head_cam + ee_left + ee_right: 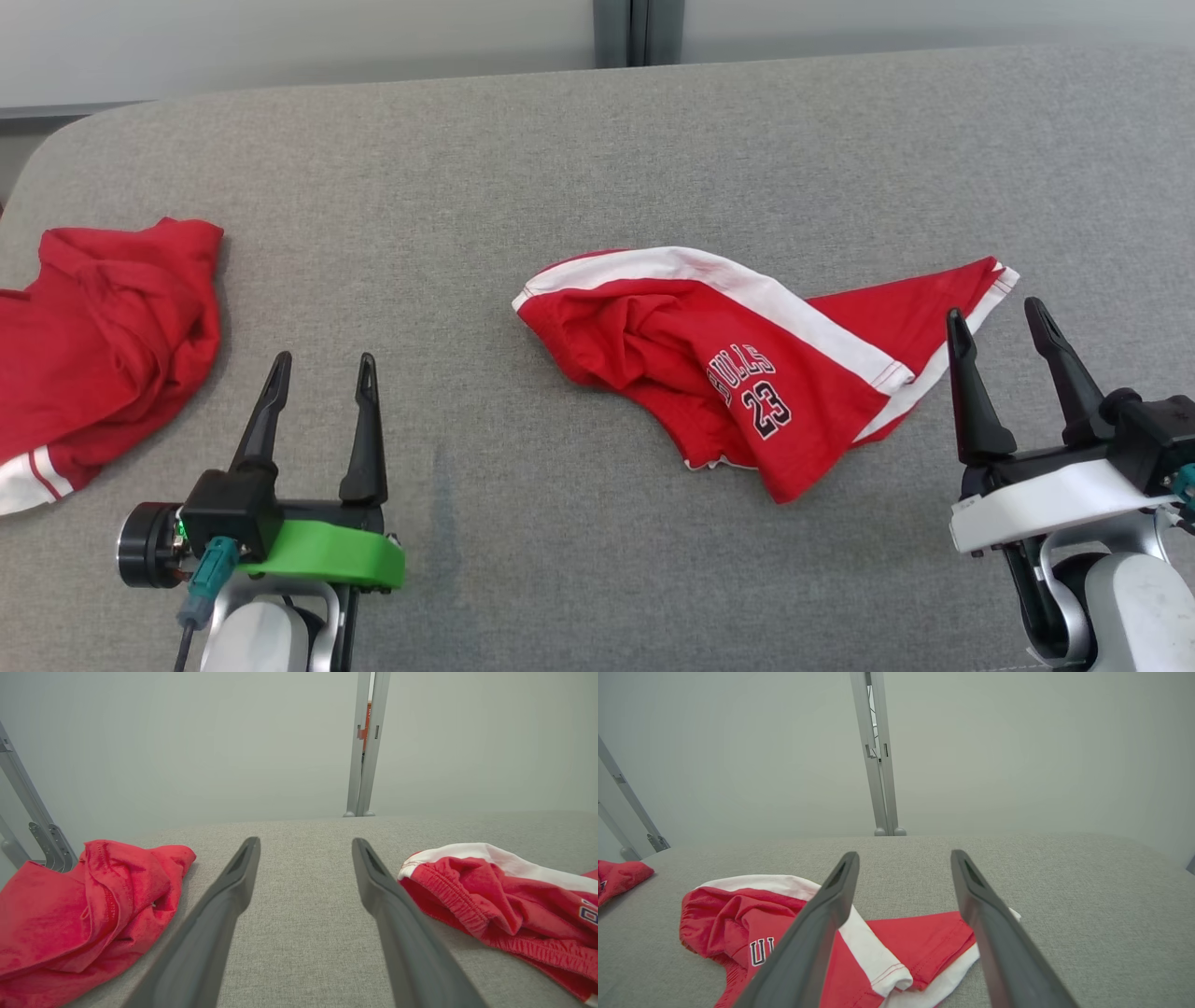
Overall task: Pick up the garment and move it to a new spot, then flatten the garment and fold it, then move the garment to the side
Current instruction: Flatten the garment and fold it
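Note:
The garment [653, 336] is a pair of red shorts with white side stripes and "BULLS 23" printed on it. It lies crumpled on the grey table, right of centre. My right gripper [997, 315] stands open just right of the shorts' right corner, holding nothing. In the right wrist view the shorts [714, 914] spread under and left of the open gripper [904, 856]. My left gripper [323, 362] is open and empty over bare table, well left of the shorts. The left wrist view has the shorts [490, 891] to the right of the gripper [306, 843].
A second red garment [103, 327] lies bunched at the table's left edge, seen also in the left wrist view [70, 905] and as a corner [616, 877] in the right wrist view. The grey padded table [597, 168] ends at a pale wall with a metal post [638, 33].

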You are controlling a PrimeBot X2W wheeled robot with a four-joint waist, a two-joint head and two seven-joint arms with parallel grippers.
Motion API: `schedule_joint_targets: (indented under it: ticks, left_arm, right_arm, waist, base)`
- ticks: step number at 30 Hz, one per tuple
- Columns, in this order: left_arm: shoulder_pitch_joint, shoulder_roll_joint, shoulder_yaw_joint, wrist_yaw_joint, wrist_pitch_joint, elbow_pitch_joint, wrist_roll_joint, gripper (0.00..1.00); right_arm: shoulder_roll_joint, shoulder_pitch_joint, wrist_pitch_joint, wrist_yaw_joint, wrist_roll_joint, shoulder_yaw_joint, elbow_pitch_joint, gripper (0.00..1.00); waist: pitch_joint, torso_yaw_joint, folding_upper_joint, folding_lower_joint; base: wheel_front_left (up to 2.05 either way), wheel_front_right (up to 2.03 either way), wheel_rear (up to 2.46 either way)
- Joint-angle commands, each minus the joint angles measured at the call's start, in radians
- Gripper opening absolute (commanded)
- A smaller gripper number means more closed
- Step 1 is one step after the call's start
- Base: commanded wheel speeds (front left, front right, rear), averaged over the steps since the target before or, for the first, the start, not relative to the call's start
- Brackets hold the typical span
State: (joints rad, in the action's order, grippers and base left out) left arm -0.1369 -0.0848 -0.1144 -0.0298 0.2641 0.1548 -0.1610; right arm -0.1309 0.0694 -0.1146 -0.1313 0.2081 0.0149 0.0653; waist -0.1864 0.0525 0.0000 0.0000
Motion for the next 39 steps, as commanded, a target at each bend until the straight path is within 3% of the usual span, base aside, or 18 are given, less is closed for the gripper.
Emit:
schedule_joint_targets:
  ticks: [1, 7, 10, 16, 21, 25, 35, 36, 37, 38, 39]
  left_arm:
    - [0.011, -0.008, -0.001, 0.002, 0.000, 0.002, 0.002, 1.00]
    - [-0.006, -0.017, -0.011, 0.003, -0.008, -0.004, 0.011, 1.00]
    - [-0.055, -0.018, -0.036, -0.019, -0.038, -0.020, 0.010, 1.00]
    - [-0.236, -0.009, -0.142, -0.080, -0.215, -0.016, -0.029, 1.00]
    - [-0.370, -0.019, -0.257, -0.099, -0.430, 0.070, -0.091, 1.00]
    - [-0.443, -0.032, -0.327, -0.102, -0.531, 0.156, -0.143, 1.00]
    - [-0.556, -0.065, -0.396, -0.102, -0.584, 0.350, -0.247, 1.00]
    - [-0.560, -0.063, -0.401, -0.102, -0.586, 0.363, -0.257, 0.85]
    - [-0.566, -0.063, -0.410, -0.102, -0.586, 0.376, -0.269, 0.38]
    - [-0.574, -0.066, -0.416, -0.102, -0.580, 0.384, -0.276, 0.28]
    - [-0.582, -0.071, -0.421, -0.102, -0.571, 0.394, -0.284, 0.00]
  right_arm:
    - [0.002, -0.006, 0.002, 0.001, -0.005, -0.001, 0.004, 1.00]
    - [0.001, -0.010, 0.006, 0.001, 0.004, -0.003, 0.007, 1.00]
    - [0.001, -0.007, 0.011, 0.001, 0.007, 0.000, 0.011, 1.00]
    - [-0.007, 0.023, 0.018, 0.001, 0.010, -0.007, 0.020, 1.00]
    - [-0.007, 0.043, 0.017, 0.001, 0.012, -0.024, 0.010, 1.00]
    - [-0.006, 0.057, 0.007, 0.001, 0.018, -0.034, -0.005, 1.00]
    - [-0.001, 0.068, -0.006, 0.001, 0.027, -0.040, -0.036, 1.00]
    - [-0.001, 0.069, -0.006, 0.001, 0.028, -0.041, -0.039, 1.00]
    - [-0.001, 0.070, -0.006, 0.001, 0.030, -0.043, -0.040, 1.00]
    - [-0.002, 0.072, -0.006, 0.001, 0.031, -0.045, -0.042, 1.00]
    - [-0.003, 0.075, -0.006, 0.001, 0.033, -0.047, -0.044, 1.00]
  waist:
    - [0.001, 0.001, 0.0000, 0.0000]
    - [-0.005, 0.001, 0.0000, 0.0000]
    - [-0.019, 0.005, 0.0000, 0.0000]
    - [-0.067, 0.007, 0.0000, 0.0000]
    - [-0.101, -0.013, 0.0000, 0.0000]
    - [-0.125, -0.032, 0.0000, 0.0000]
    - [-0.157, -0.064, 0.0000, 0.0000]
    - [-0.158, -0.065, 0.0000, 0.0000]
    - [-0.160, -0.067, 0.0000, 0.0000]
    - [-0.161, -0.069, 0.0000, 0.0000]
    - [-0.162, -0.071, 0.0000, 0.0000]
  base:
    - [0.00, 0.00, 0.00]
    - [0.00, 0.00, 0.00]
    - [0.00, 0.00, 0.00]
    - [0.00, 0.00, 0.00]
    - [0.00, 0.00, 0.00]
    - [0.00, 0.00, 0.00]
    - [0.00, 0.00, 0.00]
    - [0.00, 0.00, 0.00]
    - [0.00, 0.00, 0.00]
    - [0.00, 0.00, 0.00]
    - [0.00, 0.00, 0.00]
